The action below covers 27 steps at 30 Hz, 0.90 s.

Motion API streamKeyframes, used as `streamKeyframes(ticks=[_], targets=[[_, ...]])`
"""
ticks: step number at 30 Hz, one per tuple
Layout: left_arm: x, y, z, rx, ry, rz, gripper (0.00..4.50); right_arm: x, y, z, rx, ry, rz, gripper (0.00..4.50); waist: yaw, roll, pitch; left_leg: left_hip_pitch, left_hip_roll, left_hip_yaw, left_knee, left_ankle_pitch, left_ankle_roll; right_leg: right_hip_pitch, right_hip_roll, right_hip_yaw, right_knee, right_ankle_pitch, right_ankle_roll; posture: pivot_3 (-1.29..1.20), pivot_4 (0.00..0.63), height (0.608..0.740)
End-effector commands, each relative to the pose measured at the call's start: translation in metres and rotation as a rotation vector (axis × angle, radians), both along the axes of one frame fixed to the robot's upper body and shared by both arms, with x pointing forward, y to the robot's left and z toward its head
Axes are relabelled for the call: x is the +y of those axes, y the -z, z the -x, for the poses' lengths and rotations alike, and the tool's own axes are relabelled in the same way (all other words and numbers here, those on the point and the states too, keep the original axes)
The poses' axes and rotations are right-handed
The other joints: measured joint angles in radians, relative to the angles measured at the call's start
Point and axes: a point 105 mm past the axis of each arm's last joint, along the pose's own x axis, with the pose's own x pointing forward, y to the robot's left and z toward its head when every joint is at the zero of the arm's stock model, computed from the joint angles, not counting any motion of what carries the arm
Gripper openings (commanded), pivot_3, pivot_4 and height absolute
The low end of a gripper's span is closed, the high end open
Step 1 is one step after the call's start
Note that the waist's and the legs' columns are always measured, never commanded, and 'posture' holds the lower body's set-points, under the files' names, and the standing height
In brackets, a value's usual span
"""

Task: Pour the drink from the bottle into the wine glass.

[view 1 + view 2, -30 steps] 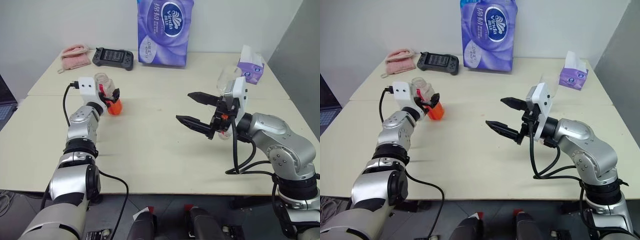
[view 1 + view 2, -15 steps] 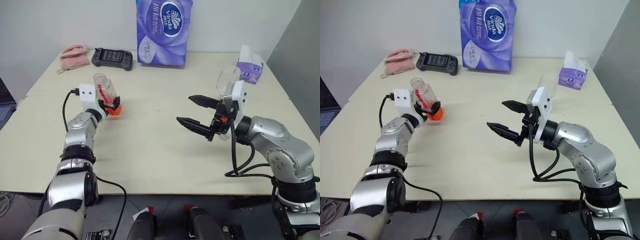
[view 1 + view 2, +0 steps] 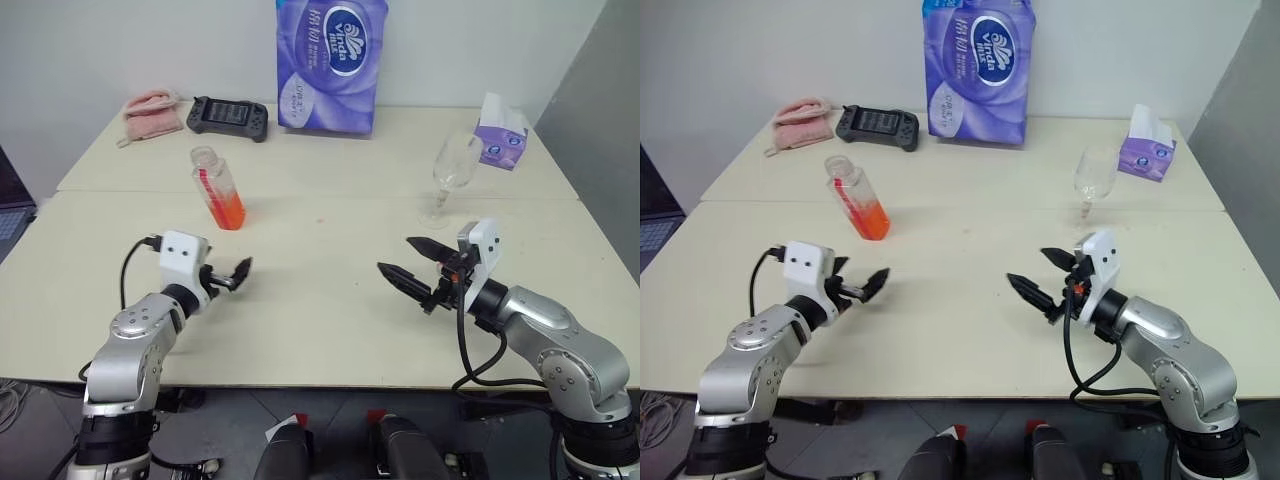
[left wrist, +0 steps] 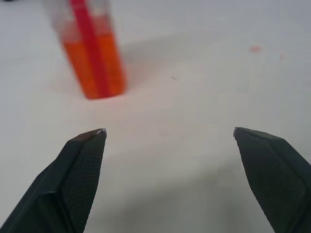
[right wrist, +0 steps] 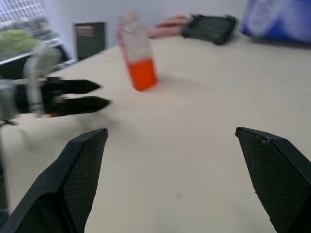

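Pale cream tabletop [image 3: 320, 300] runs back to a white wall, with a seam crossing it just behind the bottle [image 3: 217, 188]. That bottle stands on the robot's left half, leaning a little, free of both arms: clear plastic with a red strip down its side and no cap on its open neck. The drink [image 3: 228, 213] fills only the lower part, a translucent orange-red. On the right half stands the wine glass [image 3: 452, 176], clear, round-bowled on a thin stem and flat foot, looking empty, well apart from the bottle.

The left tool [image 3: 234, 275] hangs low over the near tabletop in front of the bottle, its black fingers spread and holding nothing. The right tool [image 3: 412, 263] hovers in front of the glass, its pointed fingers also wide apart and empty.

The left wrist view brings the bottle close, showing the red strip against the orange liquid and a few faint reddish specks on the tabletop [image 4: 253, 48]; the finger pads [image 4: 82, 165] show a fine cross-hatched texture. The right wrist view looks across to the bottle and the left tool beside it.

Along the back edge lie a pink folded cloth [image 3: 150, 110], a dark handheld game console [image 3: 228, 115], a tall purple tissue pack [image 3: 330, 62] of glossy plastic, and a small purple tissue box [image 3: 500, 135].
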Motion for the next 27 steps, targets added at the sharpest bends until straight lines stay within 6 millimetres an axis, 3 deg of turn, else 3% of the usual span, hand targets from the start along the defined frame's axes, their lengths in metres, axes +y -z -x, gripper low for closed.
streamKeyframes(ticks=[1, 6, 15, 21, 27], targets=[[-0.048, -0.033, 0.021, -0.075, 0.339, 0.026, 4.47, -0.031, 0.002, -0.032, -0.074, 0.218, 0.105, 4.5, 0.002, 0.0, 0.0, 0.002, 0.0, 0.001, 0.0, 0.0, 0.0, 0.002, 0.0, 0.0, 0.0, 0.0, 0.0, 0.0, 0.15, 0.74], [-0.07, -0.037, 0.033, -0.049, 0.59, 0.009, 4.47, -0.047, 0.008, -0.067, -0.095, 0.319, 0.117, 4.5, -0.014, 0.001, 0.0, 0.008, 0.001, 0.007, -0.004, 0.0, 0.0, 0.005, 0.003, 0.0, 0.0, 0.0, 0.0, 0.0, 0.15, 0.74], [-0.068, -0.066, 0.013, -0.156, 0.576, 0.033, 4.47, -0.051, 0.012, -0.106, -0.106, 0.364, 0.077, 4.5, -0.012, 0.001, 0.0, 0.008, 0.001, 0.007, -0.004, 0.0, 0.001, 0.005, 0.005, 0.001, 0.0, 0.0, -0.001, 0.0, 0.15, 0.74], [-0.07, -0.071, 0.011, -0.169, 0.585, 0.029, 4.47, -0.051, 0.011, -0.131, -0.122, 0.412, 0.076, 4.5, -0.013, 0.001, 0.001, 0.009, 0.001, 0.006, -0.004, 0.0, 0.001, 0.005, 0.004, 0.002, 0.0, 0.0, -0.001, 0.0, 0.15, 0.74], [-0.067, -0.072, 0.008, -0.174, 0.576, 0.029, 4.47, -0.052, 0.01, -0.143, -0.128, 0.437, 0.066, 4.5, -0.013, 0.001, 0.0, 0.008, 0.001, 0.006, -0.004, 0.0, 0.0, 0.005, 0.002, 0.002, 0.0, 0.0, -0.001, 0.0, 0.15, 0.74]])
